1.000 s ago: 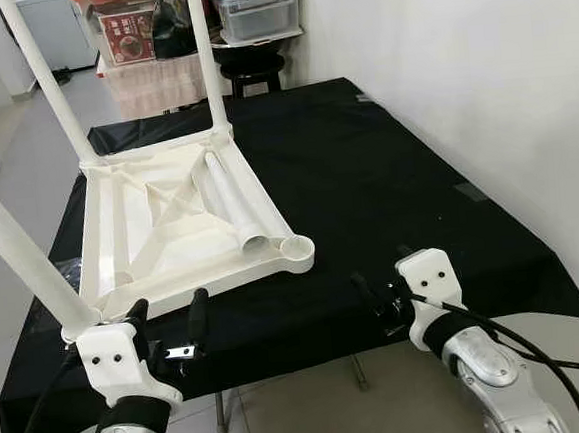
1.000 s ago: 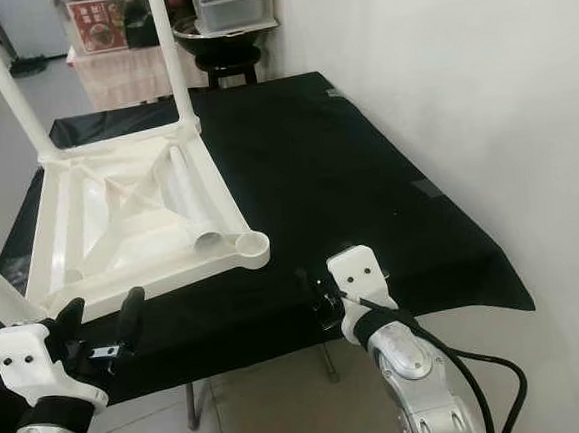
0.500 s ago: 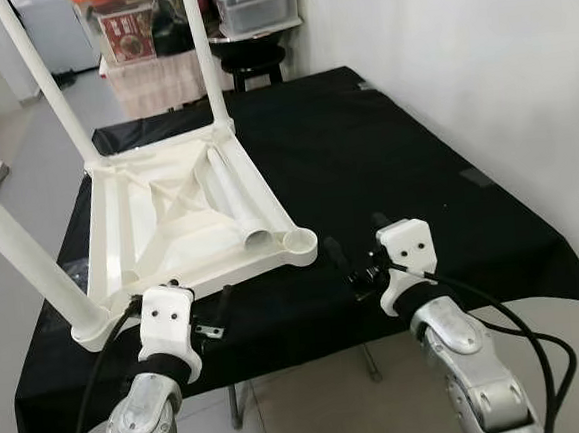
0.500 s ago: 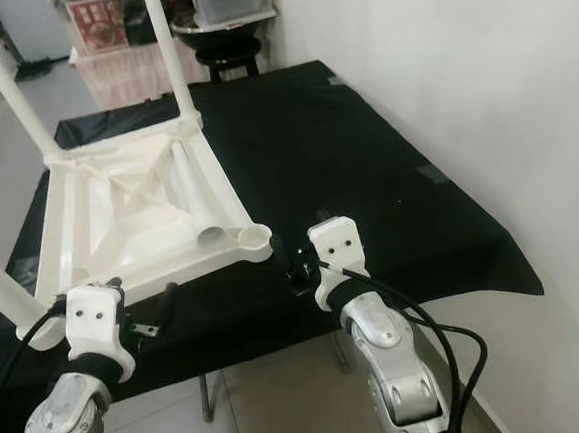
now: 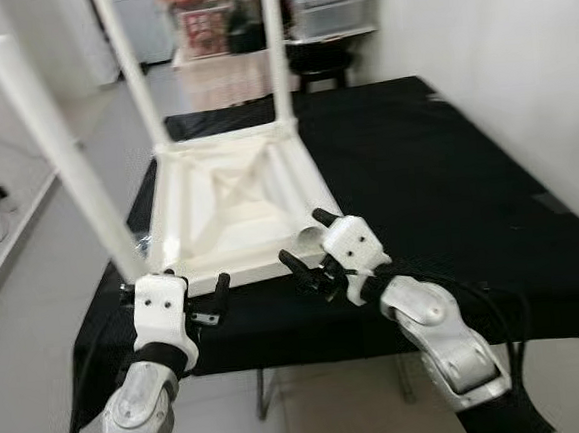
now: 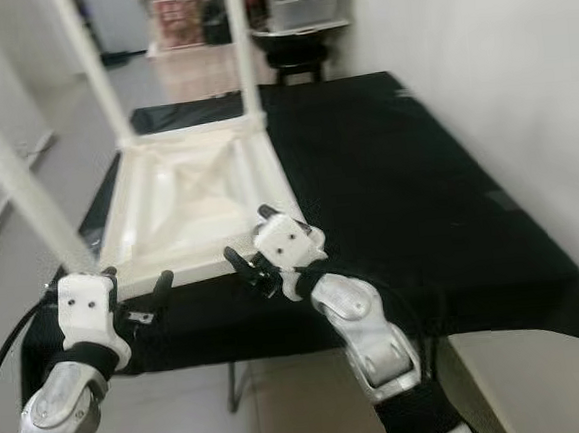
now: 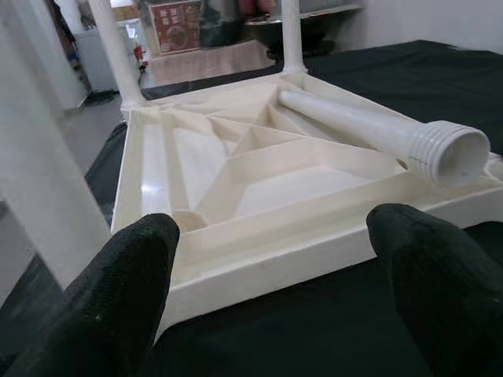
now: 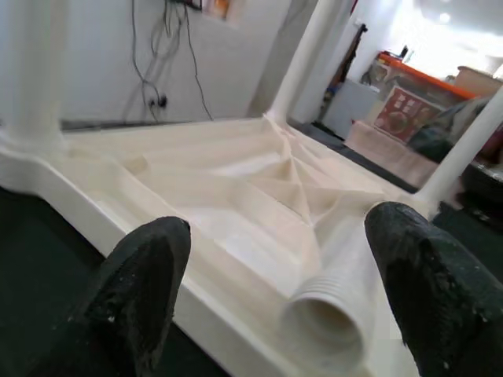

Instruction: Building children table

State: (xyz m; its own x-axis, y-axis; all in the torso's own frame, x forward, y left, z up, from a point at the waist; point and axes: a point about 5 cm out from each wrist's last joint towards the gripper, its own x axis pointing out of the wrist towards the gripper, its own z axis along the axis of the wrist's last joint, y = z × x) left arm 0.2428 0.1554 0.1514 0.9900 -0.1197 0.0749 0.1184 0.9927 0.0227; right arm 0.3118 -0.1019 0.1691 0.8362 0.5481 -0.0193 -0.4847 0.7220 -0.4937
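White plastic children's table (image 5: 236, 203) lies upside down on the black-draped surface (image 5: 447, 179), three legs up, so the right claw (image 5: 309, 267), fingers spread, can reach the loose leg (image 7: 385, 135) inside it, while the left claw (image 5: 176, 308) waits open at its near edge.

The upturned children's table (image 5: 231, 206) looks like moulded cream-white plastic, smooth with a faint sheen on its ribbed underside. The loose leg (image 7: 377, 133) lying in it is the same plastic, a hollow tube with fine ridges ringing its open end. The black cloth (image 5: 448, 194) beneath it is matt and drapes softly over the edge. Both grippers, the left gripper (image 5: 172, 294) and the right gripper (image 5: 307, 245), have white plastic housings; their fingers (image 7: 118, 290) look matt black and slightly grainy. The right arm (image 5: 441, 330) is silvery, brushed-looking metal with black cables.
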